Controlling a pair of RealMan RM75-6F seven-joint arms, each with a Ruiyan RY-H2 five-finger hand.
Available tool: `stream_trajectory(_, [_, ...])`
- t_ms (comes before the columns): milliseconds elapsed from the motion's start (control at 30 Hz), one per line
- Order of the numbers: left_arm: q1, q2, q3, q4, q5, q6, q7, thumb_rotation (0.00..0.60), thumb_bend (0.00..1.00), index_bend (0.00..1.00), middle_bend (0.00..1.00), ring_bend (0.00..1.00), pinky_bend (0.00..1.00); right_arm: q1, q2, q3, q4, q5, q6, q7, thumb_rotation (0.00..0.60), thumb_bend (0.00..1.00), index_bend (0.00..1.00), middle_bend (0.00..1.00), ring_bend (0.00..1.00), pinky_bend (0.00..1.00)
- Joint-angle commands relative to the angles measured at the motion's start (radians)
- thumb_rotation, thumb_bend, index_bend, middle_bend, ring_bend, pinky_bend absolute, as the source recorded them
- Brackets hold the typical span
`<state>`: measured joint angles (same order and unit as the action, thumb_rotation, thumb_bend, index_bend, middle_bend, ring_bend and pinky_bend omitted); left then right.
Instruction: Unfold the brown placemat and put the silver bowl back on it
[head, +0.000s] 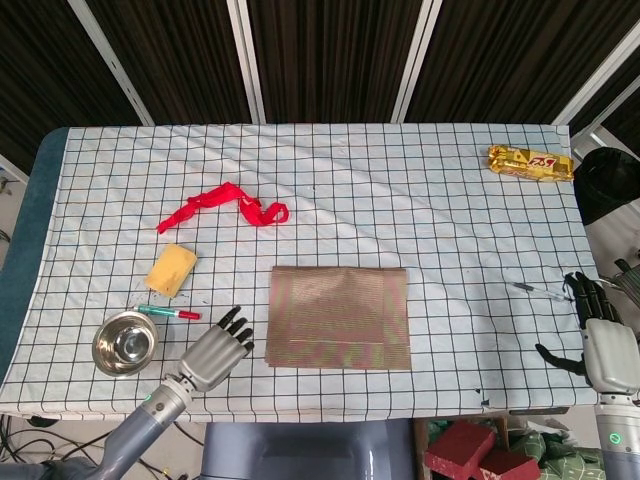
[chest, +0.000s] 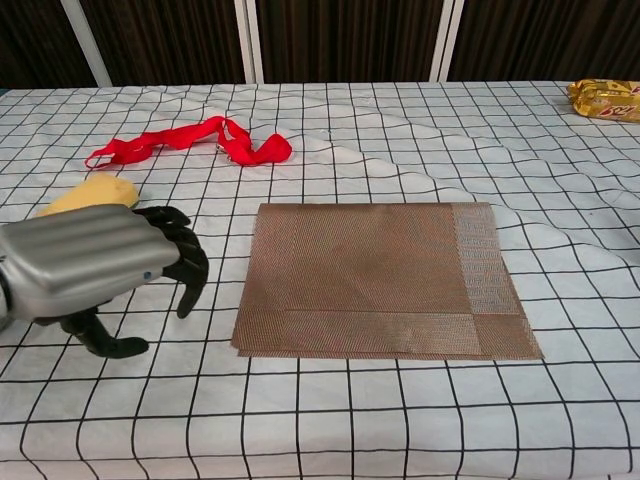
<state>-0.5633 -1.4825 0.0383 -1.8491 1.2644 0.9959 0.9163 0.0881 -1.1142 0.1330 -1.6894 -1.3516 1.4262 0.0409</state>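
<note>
The brown placemat (head: 339, 317) lies folded at the table's front middle, also in the chest view (chest: 380, 277). The silver bowl (head: 124, 343) stands alone on the cloth at the front left; the chest view does not show it. My left hand (head: 214, 354) hovers between the bowl and the mat's left edge, fingers apart and holding nothing, and it fills the left of the chest view (chest: 95, 270). My right hand (head: 604, 340) rests off the table's right front edge, fingers spread and empty.
A yellow sponge (head: 171, 270) and a green-and-red marker (head: 168, 313) lie behind the bowl. A red ribbon (head: 222, 205) lies further back. A gold snack packet (head: 530, 162) sits at the back right, a pen (head: 537, 291) near the right edge.
</note>
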Motion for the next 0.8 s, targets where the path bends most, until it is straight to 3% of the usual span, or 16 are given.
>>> stream_trajectory(33, [-0.018, -0.067, -0.014, 0.032, -0.05, 0.001, 0.058, 0.6, 0.26, 0.51, 0.27, 0.13, 0.07, 0.001, 0.003, 0.002, -0.004, 0.005, -0.005, 0.011, 0.6, 0.09, 0.03, 0.0, 0.0, 0.16])
stream_trajectory(467, [-0.053, -0.2, -0.041, 0.101, -0.096, 0.056, 0.159, 0.6, 0.27, 0.54, 0.26, 0.13, 0.07, 0.005, 0.023, 0.009, -0.021, 0.023, -0.032, 0.064, 0.6, 0.1, 0.03, 0.0, 0.0, 0.16])
stream_trajectory(800, [-0.073, -0.215, -0.03, 0.108, -0.13, 0.074, 0.188, 0.6, 0.28, 0.56, 0.25, 0.12, 0.07, 0.006, 0.029, 0.011, -0.027, 0.028, -0.037, 0.077, 0.6, 0.1, 0.03, 0.0, 0.0, 0.16])
